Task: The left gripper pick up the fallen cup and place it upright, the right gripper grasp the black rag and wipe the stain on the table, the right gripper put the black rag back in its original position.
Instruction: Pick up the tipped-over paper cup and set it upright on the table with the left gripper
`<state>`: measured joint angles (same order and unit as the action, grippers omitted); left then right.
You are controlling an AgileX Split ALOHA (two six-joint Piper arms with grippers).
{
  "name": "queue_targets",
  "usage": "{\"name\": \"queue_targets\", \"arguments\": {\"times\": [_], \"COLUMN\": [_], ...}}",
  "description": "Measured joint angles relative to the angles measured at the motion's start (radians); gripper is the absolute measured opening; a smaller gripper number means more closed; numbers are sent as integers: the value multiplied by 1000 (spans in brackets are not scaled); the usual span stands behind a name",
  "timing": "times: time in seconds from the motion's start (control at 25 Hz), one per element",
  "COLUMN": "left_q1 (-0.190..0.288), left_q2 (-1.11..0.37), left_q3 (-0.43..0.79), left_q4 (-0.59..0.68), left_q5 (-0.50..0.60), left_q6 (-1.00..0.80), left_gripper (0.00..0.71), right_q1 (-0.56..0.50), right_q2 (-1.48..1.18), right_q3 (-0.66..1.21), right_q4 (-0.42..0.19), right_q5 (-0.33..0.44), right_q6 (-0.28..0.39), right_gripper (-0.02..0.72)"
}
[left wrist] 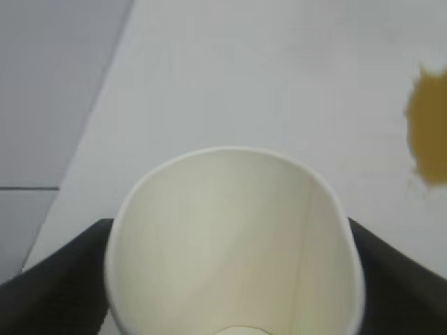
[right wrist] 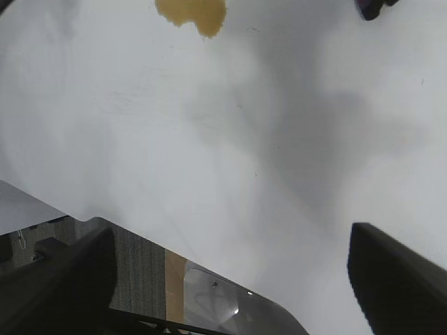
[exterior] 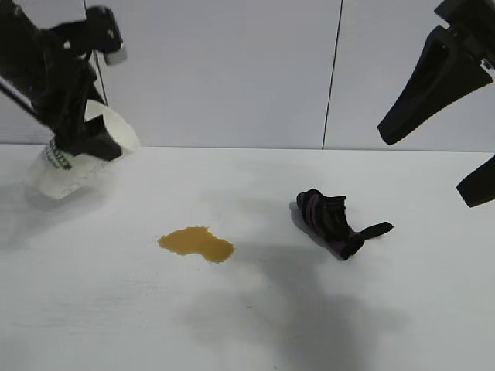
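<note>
1. Cup (exterior: 77, 158) — your white paper cup with printed logo hangs tilted above the white bench (exterior: 255, 309) at far left, clamped between the jaws of the left gripper (exterior: 85, 143).
2. Next, turn it mouth-up and set it down clear of the amber stain (exterior: 196, 243).
3. Black striped rag (exterior: 336, 220) lies untouched; the right gripper (exterior: 445, 166) waits above it, jaws spread wide and empty.

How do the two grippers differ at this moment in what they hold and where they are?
The left gripper is shut on the cup, holding it tilted above the table at the far left; the right gripper is open and holds nothing. The left gripper is away from the black rag; the right gripper hangs above and to the right of it. Both are off the table.
</note>
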<state>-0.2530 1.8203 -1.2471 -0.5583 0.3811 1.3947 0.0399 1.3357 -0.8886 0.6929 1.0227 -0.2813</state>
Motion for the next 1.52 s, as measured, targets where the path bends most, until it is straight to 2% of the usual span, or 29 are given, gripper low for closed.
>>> {"name": "queue_targets", "arguments": {"times": [0.2, 0.32, 0.44, 0.56, 0.84, 1.04, 1.12, 1.52], "left_q1": [0, 0, 22, 77, 281, 368, 384, 384], "left_q2": [-42, -60, -71, -72, -73, -74, -74, -74], "left_q3": [1, 1, 1, 1, 3, 70, 121, 338], "left_q4": [-374, -515, -564, -572, -691, -798, -855, -1096], "left_q5": [-3, 37, 157, 304, 527, 598, 603, 564], "left_q6": [164, 268, 360, 401, 441, 549, 626, 970], "left_gripper": [573, 573, 573, 573, 573, 573, 573, 573], "right_q1": [0, 0, 0, 0, 0, 0, 0, 0], "right_q2": [0, 0, 0, 0, 0, 0, 0, 0], "right_q3": [0, 0, 0, 0, 0, 0, 0, 0], "right_q4": [-1, -1, -1, -1, -1, 0, 0, 0], "right_q5": [0, 0, 0, 0, 0, 0, 0, 0], "right_q6": [0, 0, 0, 0, 0, 0, 0, 0], "right_gripper": [622, 622, 622, 622, 622, 622, 622, 622]}}
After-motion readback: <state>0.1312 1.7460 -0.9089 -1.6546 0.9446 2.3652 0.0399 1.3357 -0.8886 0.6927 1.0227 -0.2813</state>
